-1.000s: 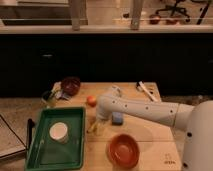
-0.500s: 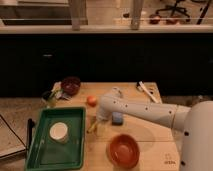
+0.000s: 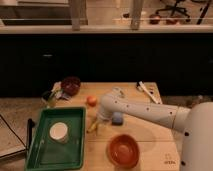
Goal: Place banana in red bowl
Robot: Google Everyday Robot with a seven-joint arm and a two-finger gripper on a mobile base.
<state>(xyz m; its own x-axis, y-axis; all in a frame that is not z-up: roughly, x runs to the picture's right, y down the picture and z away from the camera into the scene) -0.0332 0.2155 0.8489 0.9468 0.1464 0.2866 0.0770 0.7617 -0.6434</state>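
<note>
Since the banana (image 3: 93, 125) is light, soft under a thin skin and slightly curved, it should be taken across its middle with a gentle squeeze. A hard pinch would bruise it, and a hold near one tip would likely let it swing or slip.

It lies on the desk (image 3: 156, 143) just beside the right rim of the green tray (image 3: 47, 152). The red bowl (image 3: 124, 150) sits apart from it, near the front edge and to the banana's right.

The claw (image 3: 99, 119) hangs at the end of the white arm, over or against the banana's upper end. Whether it is wide or narrow I cannot tell, but it is not yet gripping.

The red bowl looks empty, so the fruit has a free landing place. The tray holds one round white cup (image 3: 59, 132). A small maroon bowl (image 3: 70, 85) stands at the back left, its contents too dark to make out. An orange fruit (image 3: 91, 100) and a blue object (image 3: 117, 118) lie loose on the desk near the arm.
</note>
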